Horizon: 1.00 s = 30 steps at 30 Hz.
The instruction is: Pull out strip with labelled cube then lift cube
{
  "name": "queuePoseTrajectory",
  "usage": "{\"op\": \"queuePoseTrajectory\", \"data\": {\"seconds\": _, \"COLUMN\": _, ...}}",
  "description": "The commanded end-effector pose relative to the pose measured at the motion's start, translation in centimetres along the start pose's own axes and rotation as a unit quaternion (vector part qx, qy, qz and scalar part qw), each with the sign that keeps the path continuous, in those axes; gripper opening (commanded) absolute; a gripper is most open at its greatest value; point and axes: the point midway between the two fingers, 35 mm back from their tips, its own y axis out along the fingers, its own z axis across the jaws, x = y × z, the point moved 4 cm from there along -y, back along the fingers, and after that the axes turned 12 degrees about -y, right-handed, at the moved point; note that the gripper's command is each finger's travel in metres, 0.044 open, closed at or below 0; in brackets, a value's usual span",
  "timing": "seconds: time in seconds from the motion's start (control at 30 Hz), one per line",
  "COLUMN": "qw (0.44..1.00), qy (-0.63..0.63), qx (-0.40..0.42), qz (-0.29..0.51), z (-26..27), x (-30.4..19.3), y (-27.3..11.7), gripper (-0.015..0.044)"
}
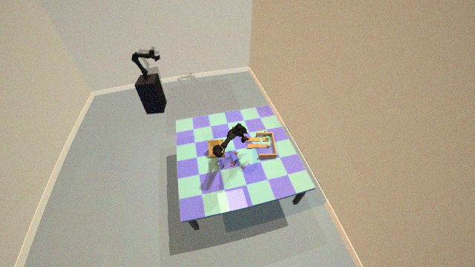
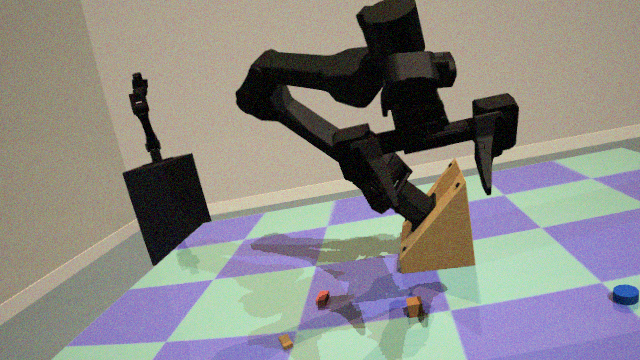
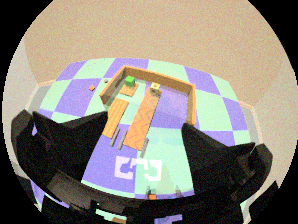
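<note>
My gripper (image 1: 246, 139) (image 2: 436, 201) (image 3: 145, 121) is open and empty, above the table on the near side of the strips. In the wrist view, the right strip (image 3: 141, 120) (image 1: 256, 146) looks unbroken, with a zigzag pattern. A pale yellow cube (image 3: 155, 86) (image 1: 268, 145) with a small dark mark sits at its far end. The left strip shows as two parts with a gap: a near part (image 3: 116, 117) (image 1: 254, 139) and a short far part (image 3: 129, 90). A green cube (image 3: 130, 80) (image 1: 267, 138) sits on the far part. The label is too small to read.
A low wooden wall (image 1: 274, 144) (image 3: 165, 81) surrounds the strips' far ends, open towards the arm. Thin grey bars (image 3: 144, 147) stand beside the near ends. A red block (image 2: 322, 299), orange cube (image 2: 413, 306), small orange block (image 2: 285, 341) and blue disc (image 2: 625, 295) lie on the table.
</note>
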Motion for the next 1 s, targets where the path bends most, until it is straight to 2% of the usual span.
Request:
{"op": "queuePoseTrajectory", "data": {"seconds": 0.0, "qw": 1.0, "qy": -0.016, "qx": 0.0, "qz": 0.004, "z": 0.5, "x": -0.5, "y": -0.2, "gripper": 0.04}}
{"op": "queuePoseTrajectory", "data": {"seconds": 0.27, "qw": 1.0, "qy": -0.016, "qx": 0.0, "qz": 0.004, "z": 0.5, "x": -0.5, "y": -0.2, "gripper": 0.04}}
{"op": "queuePoseTrajectory", "data": {"seconds": 0.37, "qw": 0.999, "qy": -0.012, "qx": 0.009, "qz": 0.032, "z": 0.8, "x": 0.0, "y": 0.8, "gripper": 0.0321}}
{"op": "queuePoseTrajectory", "data": {"seconds": 0.77, "qw": 0.954, "qy": 0.049, "qx": 0.048, "qz": 0.293, "z": 1.9, "x": 0.3, "y": 9.2, "gripper": 0.0006}}
{"op": "queuePoseTrajectory", "data": {"seconds": 0.97, "qw": 0.9, "qy": 0.084, "qx": 0.037, "qz": 0.427, "z": 1.9, "x": -1.2, "y": 12.9, "gripper": 0.0}}
